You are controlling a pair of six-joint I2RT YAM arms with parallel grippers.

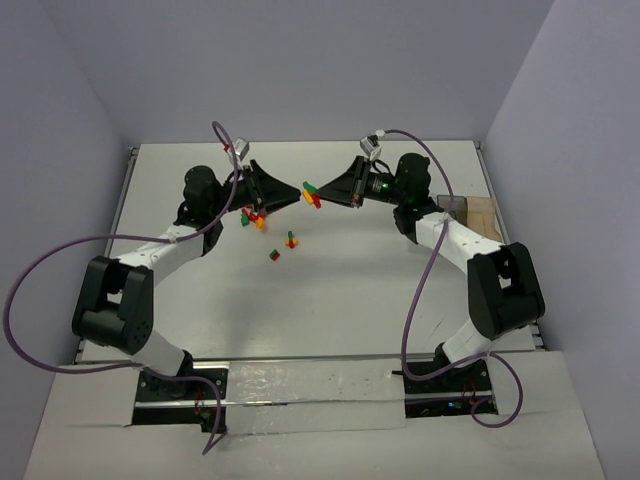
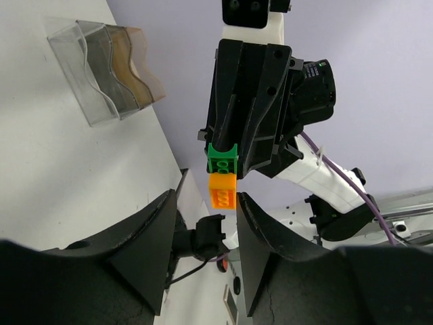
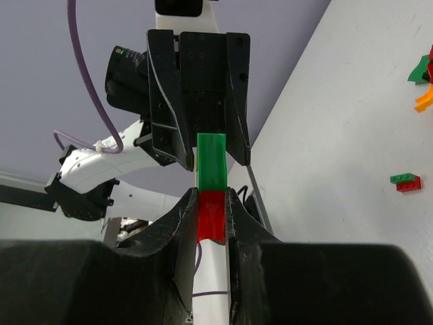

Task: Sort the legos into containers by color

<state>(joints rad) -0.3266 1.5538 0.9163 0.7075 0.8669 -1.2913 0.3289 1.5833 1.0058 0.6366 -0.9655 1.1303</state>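
My right gripper (image 3: 211, 195) is shut on a red brick (image 3: 211, 217) with a green brick (image 3: 211, 162) stuck on its far end. In the left wrist view the same stack ends in an orange brick (image 2: 222, 190) under the green one (image 2: 223, 158). My left gripper (image 2: 206, 203) is open, and the orange brick hangs just at its fingertips, between them. From above, the two grippers (image 1: 296, 192) (image 1: 322, 190) face each other tip to tip with the stack (image 1: 312, 192) between them, above the table. The clear containers (image 2: 101, 68) stand at the right edge (image 1: 470, 212).
Loose legos lie on the table under the left gripper (image 1: 252, 216), with two small stacks nearer the middle (image 1: 290, 240) (image 1: 274, 255). A green-and-red pair (image 3: 406, 181) and more green and orange bricks (image 3: 423, 84) show in the right wrist view. Purple cables trail from both arms.
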